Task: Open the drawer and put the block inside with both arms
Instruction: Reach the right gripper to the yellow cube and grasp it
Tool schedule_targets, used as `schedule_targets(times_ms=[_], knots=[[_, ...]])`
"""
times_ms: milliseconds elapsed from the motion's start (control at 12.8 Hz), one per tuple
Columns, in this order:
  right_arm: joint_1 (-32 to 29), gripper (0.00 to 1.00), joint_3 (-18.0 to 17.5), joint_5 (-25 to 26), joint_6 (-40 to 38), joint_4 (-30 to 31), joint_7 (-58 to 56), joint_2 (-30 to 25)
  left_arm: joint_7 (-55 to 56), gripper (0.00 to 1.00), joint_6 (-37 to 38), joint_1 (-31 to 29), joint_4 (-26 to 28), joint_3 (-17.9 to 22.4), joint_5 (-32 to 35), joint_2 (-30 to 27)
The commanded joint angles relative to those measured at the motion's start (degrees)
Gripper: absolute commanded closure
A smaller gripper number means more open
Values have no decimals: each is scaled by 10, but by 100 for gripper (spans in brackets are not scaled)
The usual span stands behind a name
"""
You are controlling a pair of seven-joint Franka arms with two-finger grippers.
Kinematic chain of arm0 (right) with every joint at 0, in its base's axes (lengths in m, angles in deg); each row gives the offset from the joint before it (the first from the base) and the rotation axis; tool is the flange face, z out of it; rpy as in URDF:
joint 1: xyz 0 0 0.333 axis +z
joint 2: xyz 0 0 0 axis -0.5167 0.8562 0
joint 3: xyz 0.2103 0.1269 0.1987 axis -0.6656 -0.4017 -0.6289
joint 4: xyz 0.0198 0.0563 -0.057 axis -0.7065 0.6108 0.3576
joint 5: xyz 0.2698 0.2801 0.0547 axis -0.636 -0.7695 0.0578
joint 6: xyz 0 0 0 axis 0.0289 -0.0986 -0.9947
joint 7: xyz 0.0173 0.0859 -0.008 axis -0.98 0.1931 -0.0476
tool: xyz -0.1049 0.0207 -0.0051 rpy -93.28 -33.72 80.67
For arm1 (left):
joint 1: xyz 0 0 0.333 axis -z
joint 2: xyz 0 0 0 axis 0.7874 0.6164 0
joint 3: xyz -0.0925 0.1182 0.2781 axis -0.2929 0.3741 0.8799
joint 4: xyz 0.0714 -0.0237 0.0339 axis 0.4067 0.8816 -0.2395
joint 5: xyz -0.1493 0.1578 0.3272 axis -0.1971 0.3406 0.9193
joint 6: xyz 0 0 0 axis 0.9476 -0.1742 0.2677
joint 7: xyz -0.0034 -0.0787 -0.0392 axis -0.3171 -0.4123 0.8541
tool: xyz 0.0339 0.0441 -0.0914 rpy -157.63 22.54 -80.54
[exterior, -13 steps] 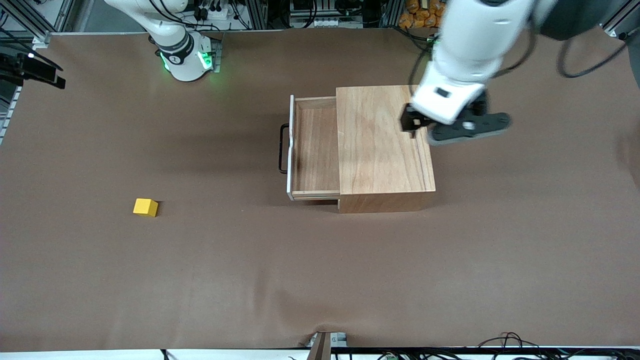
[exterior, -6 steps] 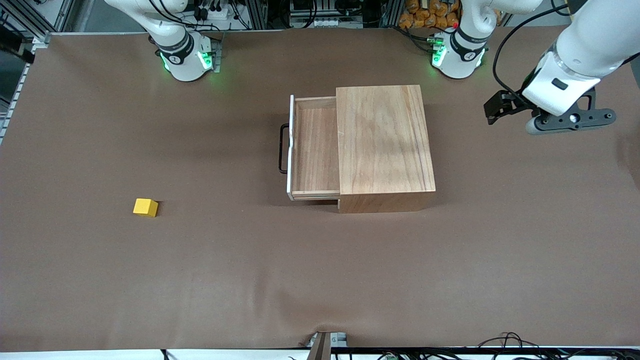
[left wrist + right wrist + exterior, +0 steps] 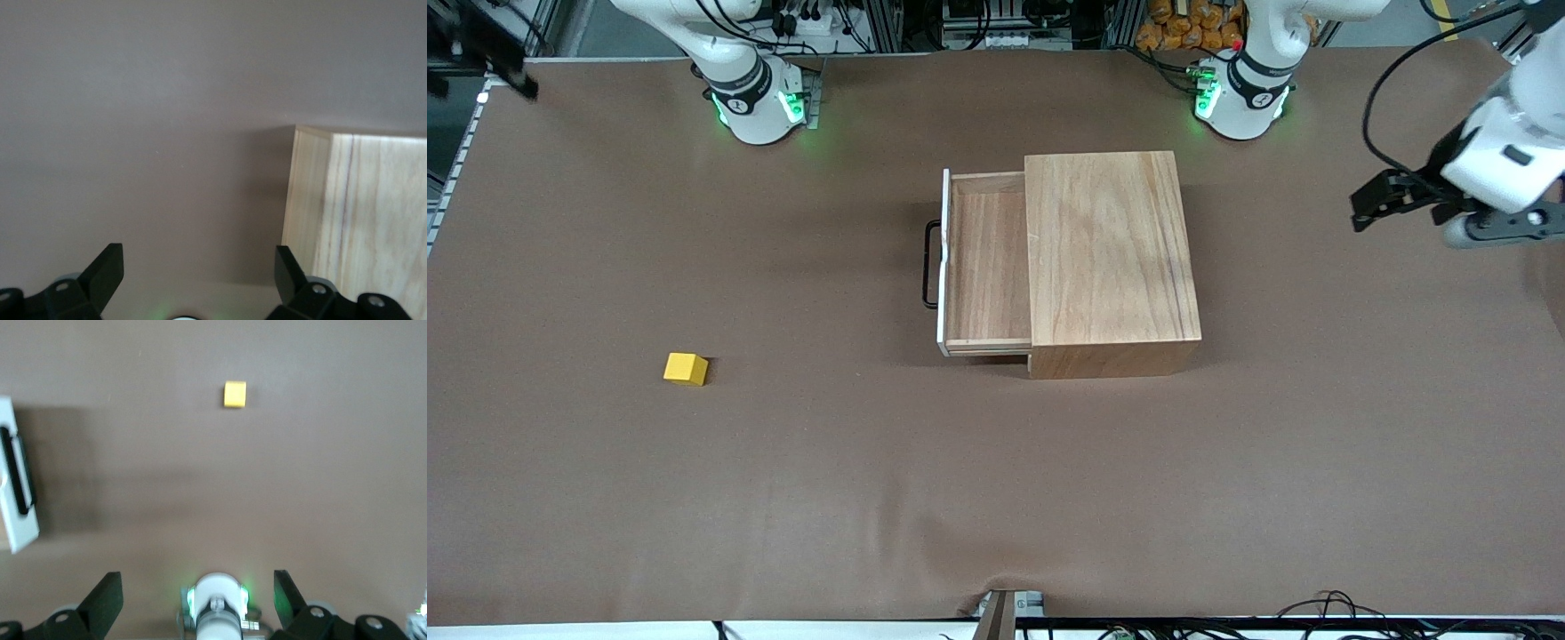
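The drawer [image 3: 987,262] stands pulled out of the wooden box [image 3: 1112,253], with nothing in its tray. Its white front and black handle [image 3: 930,265] face the right arm's end; the handle [image 3: 17,480] also shows in the right wrist view. The yellow block [image 3: 686,368] lies alone on the table, nearer the front camera; it shows small as the block [image 3: 235,394] from the right wrist. My left gripper [image 3: 1365,209] hangs open and holds nothing over the table at the left arm's end, away from the box [image 3: 353,220]. My right gripper [image 3: 494,58] is open and holds nothing, up by the table's corner at the right arm's end.
Both arm bases [image 3: 756,98] [image 3: 1240,93] stand lit green along the robots' edge of the brown table. Cables and metal rails run along that edge and the table's ends.
My left gripper swung from over the wooden box out toward the left arm's end. The right gripper drifted toward the robots' edge at its corner. Drawer and block stayed still.
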State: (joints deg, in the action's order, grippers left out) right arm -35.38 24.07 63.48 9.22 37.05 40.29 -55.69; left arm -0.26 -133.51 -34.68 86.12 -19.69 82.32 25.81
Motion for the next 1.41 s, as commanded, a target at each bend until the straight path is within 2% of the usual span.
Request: schedule_targets(times_ms=[0,468,546,625,859,1171,1327], knots=[[-25,0,3,5,77,-5,-7,112,-27,0,16,-18,-27,-6,-2,8],[-37,0,3,15,213,14,-2,268,-44,0,21,-19,-25,-6,-2,4],[-35,0,3,15,263,44,-1,273,-46,0,21,-22,-24,-5,-4,4],[-30,0,3,15,322,84,-1,273,-51,0,21,-49,-23,-19,-3,3],[-30,0,4,23,492,192,-6,279,-61,0,17,-171,3,-137,-19,3],[-41,0,4,43,624,287,-9,283,-70,0,16,-200,20,-147,-20,-11],[-50,0,4,45,659,307,-12,289,-70,0,19,-200,13,-146,-21,-14]])
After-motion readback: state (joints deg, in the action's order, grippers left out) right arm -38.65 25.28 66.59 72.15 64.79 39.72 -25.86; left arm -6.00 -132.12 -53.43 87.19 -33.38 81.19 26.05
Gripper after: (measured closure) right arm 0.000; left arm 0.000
